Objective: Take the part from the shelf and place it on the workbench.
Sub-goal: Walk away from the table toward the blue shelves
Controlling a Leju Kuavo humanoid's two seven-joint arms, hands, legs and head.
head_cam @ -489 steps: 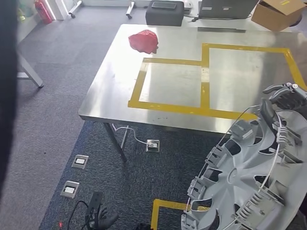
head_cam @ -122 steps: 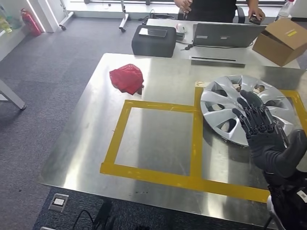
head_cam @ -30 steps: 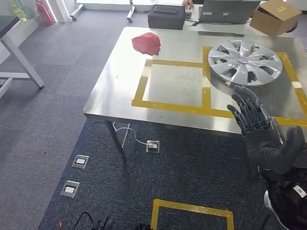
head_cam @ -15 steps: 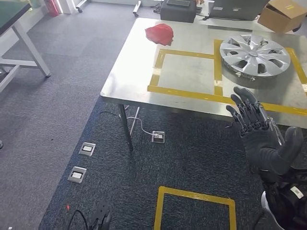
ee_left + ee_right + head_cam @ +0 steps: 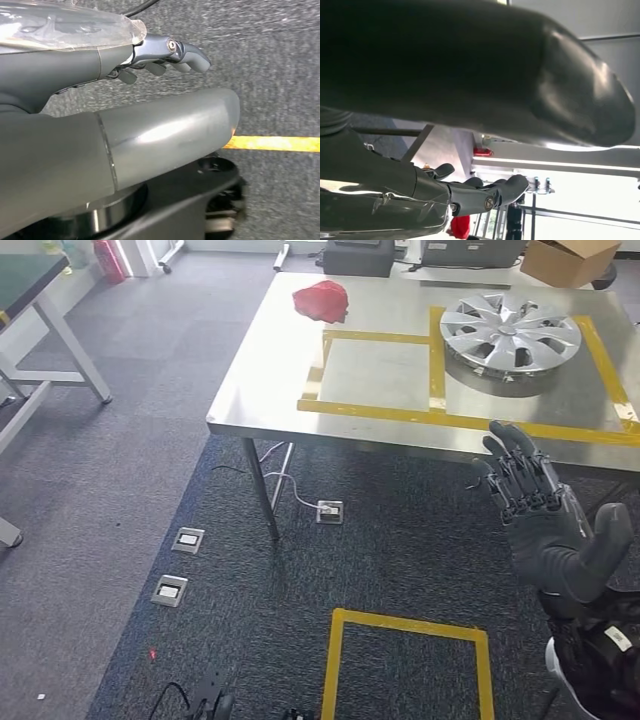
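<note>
The silver hubcap (image 5: 510, 333) lies flat on the steel workbench (image 5: 377, 360), inside the right-hand yellow tape square at the far right. My right hand (image 5: 547, 520) hovers over the carpet short of the bench's near edge, fingers spread and holding nothing; the right wrist view shows its fingers (image 5: 486, 192) extended and its thumb (image 5: 508, 75) apart from them. In the left wrist view my left hand (image 5: 124, 105) hangs over the grey carpet with its fingers (image 5: 170, 52) stretched out and empty.
A red cloth (image 5: 322, 298) lies at the bench's far left. A cardboard box (image 5: 573, 260) and a dark case (image 5: 358, 255) stand on the table behind. Floor sockets (image 5: 187, 540) and a cable sit on the carpet, a yellow floor square (image 5: 407, 660) in front, a table leg (image 5: 72, 345) at left.
The whole view has shifted: the bench and hubcap now sit farther off and higher in the picture. My right hand stays raised and spread, empty.
</note>
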